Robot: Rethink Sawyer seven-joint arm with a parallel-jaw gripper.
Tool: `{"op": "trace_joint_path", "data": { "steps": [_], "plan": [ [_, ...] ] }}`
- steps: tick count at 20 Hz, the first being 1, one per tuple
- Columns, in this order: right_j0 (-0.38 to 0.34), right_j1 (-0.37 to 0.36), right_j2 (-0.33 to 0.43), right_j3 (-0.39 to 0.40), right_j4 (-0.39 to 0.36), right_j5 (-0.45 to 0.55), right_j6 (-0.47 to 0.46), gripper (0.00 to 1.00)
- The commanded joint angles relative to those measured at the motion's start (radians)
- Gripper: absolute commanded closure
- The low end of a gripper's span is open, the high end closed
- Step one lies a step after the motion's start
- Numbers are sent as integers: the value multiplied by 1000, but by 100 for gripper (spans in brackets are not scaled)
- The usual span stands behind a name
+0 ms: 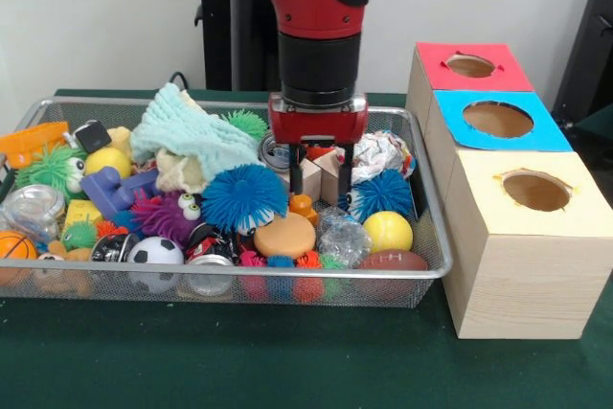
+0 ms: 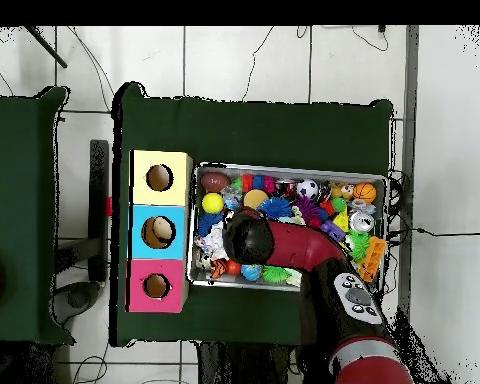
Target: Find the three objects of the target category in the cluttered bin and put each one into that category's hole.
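My gripper [image 1: 320, 175] hangs low in the wire bin [image 1: 421, 270], right of its middle. Its fingers [image 1: 296, 171] stand apart on either side of pale wooden blocks [image 1: 322, 177], so it is open; I cannot tell whether they touch the blocks. Around it lie a big blue spiky ball [image 1: 244, 196], a smaller blue spiky ball [image 1: 383, 192], crumpled paper [image 1: 385, 152], an orange disc [image 1: 284, 235] and a yellow ball [image 1: 388, 231]. Beside the bin stand three boxes with holes: red [image 1: 470, 65], blue [image 1: 498, 119], yellow [image 1: 536, 191]. In the overhead view the arm's wrist [image 2: 246, 238] hides the gripper.
A teal cloth [image 1: 192, 136] is heaped at the bin's back. A toy football [image 1: 391, 261], soccer ball [image 1: 155, 251], basketball [image 1: 14, 246], purple fuzzy toy [image 1: 165, 213] and green spiky ball [image 1: 48, 168] crowd the rest. Green cloth [image 1: 239, 361] covers the table.
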Motion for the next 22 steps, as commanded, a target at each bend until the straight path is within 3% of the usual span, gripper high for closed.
{"op": "trace_joint_path", "data": {
  "steps": [1,4,8,15,22],
  "plan": [
    [-34,108,35,25,-113,-159,77,0],
    [-5,149,30,-23,-116,-200,108,0],
    [26,161,30,-30,-93,-216,140,0],
    [47,5,26,72,-52,-104,148,0],
    [10,-64,67,106,-32,-23,122,0]
  ]
}}
